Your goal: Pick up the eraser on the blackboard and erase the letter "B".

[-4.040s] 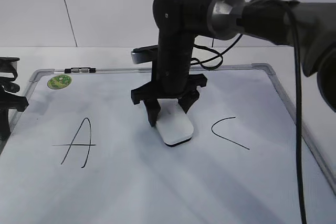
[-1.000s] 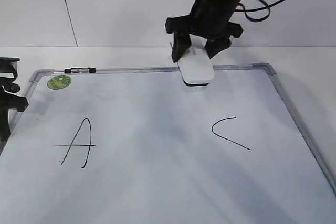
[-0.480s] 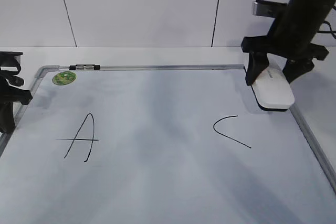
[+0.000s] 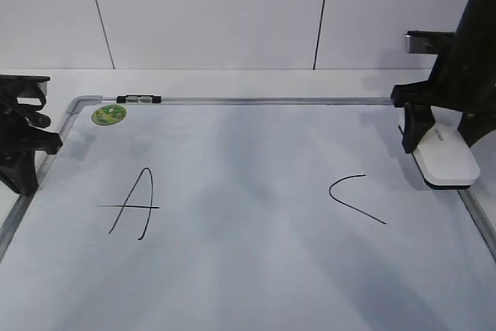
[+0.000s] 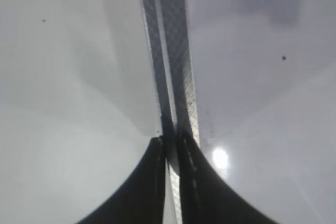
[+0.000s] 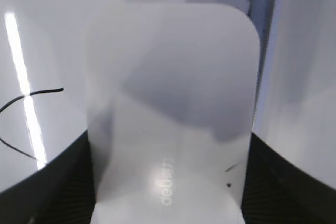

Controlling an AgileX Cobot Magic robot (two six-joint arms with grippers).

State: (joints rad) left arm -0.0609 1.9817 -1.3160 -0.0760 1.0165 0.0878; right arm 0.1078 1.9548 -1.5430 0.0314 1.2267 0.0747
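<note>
The white eraser point(image 4: 444, 162) is held in my right gripper point(image 4: 442, 137) at the right edge of the blackboard point(image 4: 248, 269), low over or on the frame. In the right wrist view the eraser point(image 6: 173, 108) fills the frame between the black fingers point(image 6: 168, 182). No letter "B" shows on the board; the middle is a faint grey smear. A black "A" point(image 4: 133, 203) and a black "C" point(image 4: 353, 195) are there. My left gripper point(image 4: 23, 145) sits at the board's left edge; its fingers point(image 5: 170, 153) are shut over the grey frame rail point(image 5: 168, 51).
A round green sticker point(image 4: 108, 115) and a small black-and-silver marker point(image 4: 138, 99) lie at the board's top left. The white table point(image 4: 232, 83) runs behind the board to a white wall. The board's right frame rail point(image 4: 480, 222) lies just below the eraser.
My right gripper has carried the eraser from the middle of the board, up to its top edge, then right and down to the right frame. The board has shifted slightly right in view.
</note>
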